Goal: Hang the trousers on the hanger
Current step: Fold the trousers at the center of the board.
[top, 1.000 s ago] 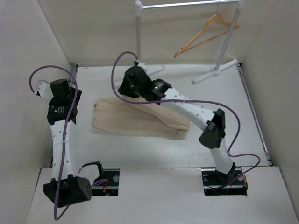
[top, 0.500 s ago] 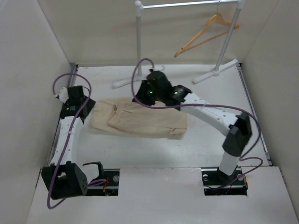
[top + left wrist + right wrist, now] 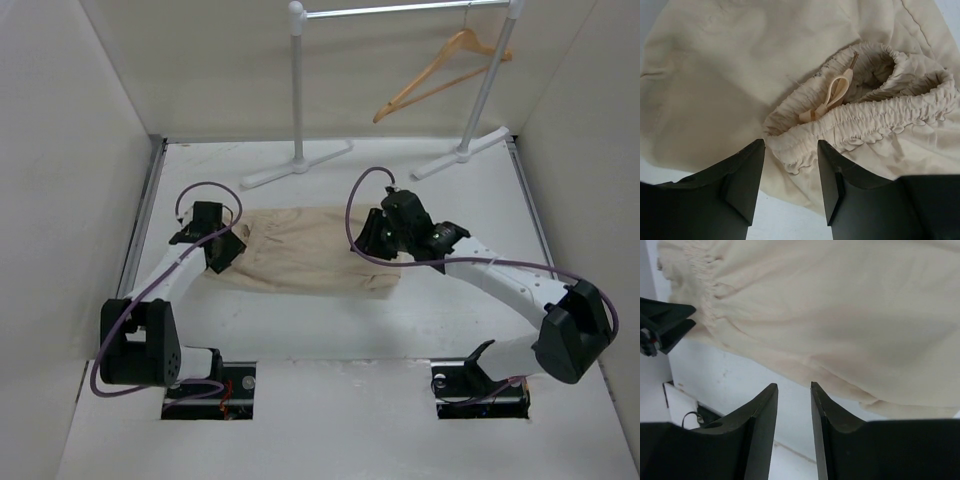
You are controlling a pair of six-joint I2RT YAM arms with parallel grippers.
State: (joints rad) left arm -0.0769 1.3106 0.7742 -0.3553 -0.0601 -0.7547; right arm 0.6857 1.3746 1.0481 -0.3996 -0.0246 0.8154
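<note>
The beige trousers (image 3: 305, 250) lie folded flat on the white table. Their elastic waistband with a drawstring bow (image 3: 860, 115) faces left. My left gripper (image 3: 228, 250) is open at the waistband end, its jaws just short of the bunched waistband edge (image 3: 792, 160). My right gripper (image 3: 372, 238) is open at the trousers' right end, its jaws over bare table beside the fabric's near edge (image 3: 840, 330). The wooden hanger (image 3: 440, 72) hangs by its hook on the white rack at the back right, far from both grippers.
The white garment rack (image 3: 297, 90) stands at the back, its two feet (image 3: 295, 165) resting on the table just behind the trousers. White walls close in the left, right and back sides. The left gripper also shows in the right wrist view (image 3: 662, 325).
Both arms have come down and forward to the trousers' ends; the right gripper moved from the left part to the right end. The trousers stayed about as wide.
</note>
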